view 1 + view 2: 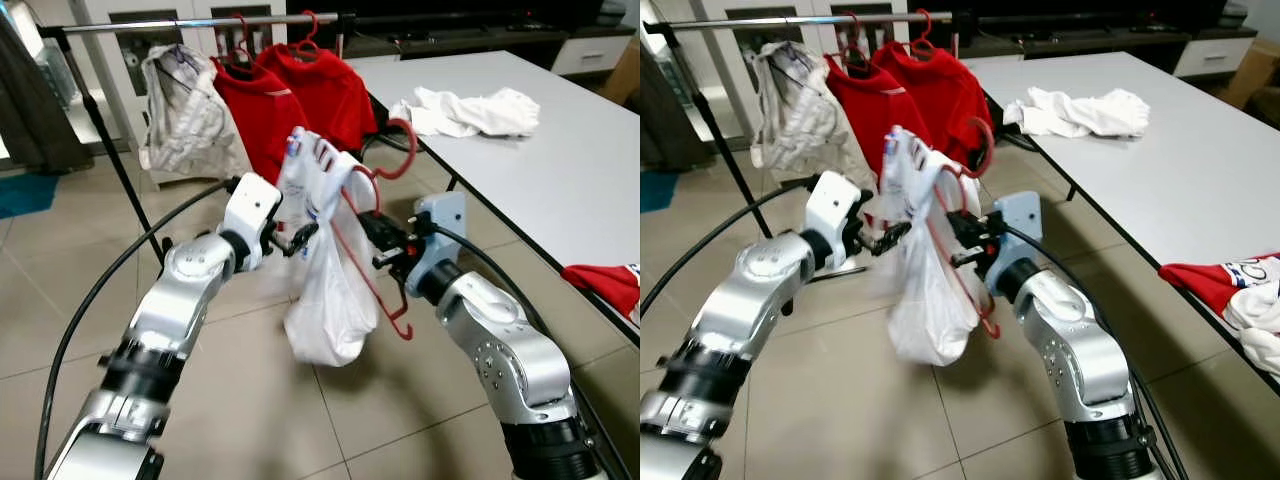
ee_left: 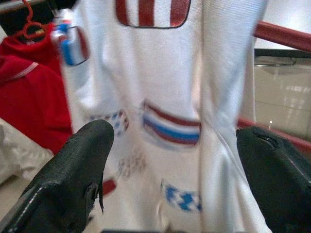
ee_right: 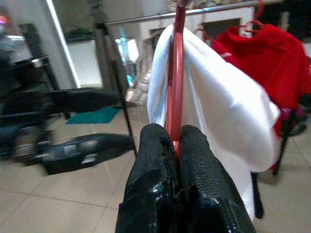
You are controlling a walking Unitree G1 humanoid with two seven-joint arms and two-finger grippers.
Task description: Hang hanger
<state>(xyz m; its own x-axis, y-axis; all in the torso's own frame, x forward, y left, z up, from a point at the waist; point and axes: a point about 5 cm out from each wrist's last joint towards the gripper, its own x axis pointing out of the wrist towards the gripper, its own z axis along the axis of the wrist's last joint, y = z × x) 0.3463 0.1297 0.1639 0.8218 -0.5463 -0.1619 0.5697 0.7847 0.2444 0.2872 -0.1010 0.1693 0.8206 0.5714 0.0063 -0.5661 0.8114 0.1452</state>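
Right tool pinching red plastic hanger, upright, hook pointing right toward worktop; soft white printed shirt draped. Left tool spread near the shirt.

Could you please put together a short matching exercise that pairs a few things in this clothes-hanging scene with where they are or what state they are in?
Things:
1. right pincer
2. left pincer
3. red shirts
4. crumpled white cloth

States:
A. lying on the white table
B. hanging on the rail
C. shut on the red hanger
D. open, beside the white garment

Pairs: 1-C, 2-D, 3-B, 4-A
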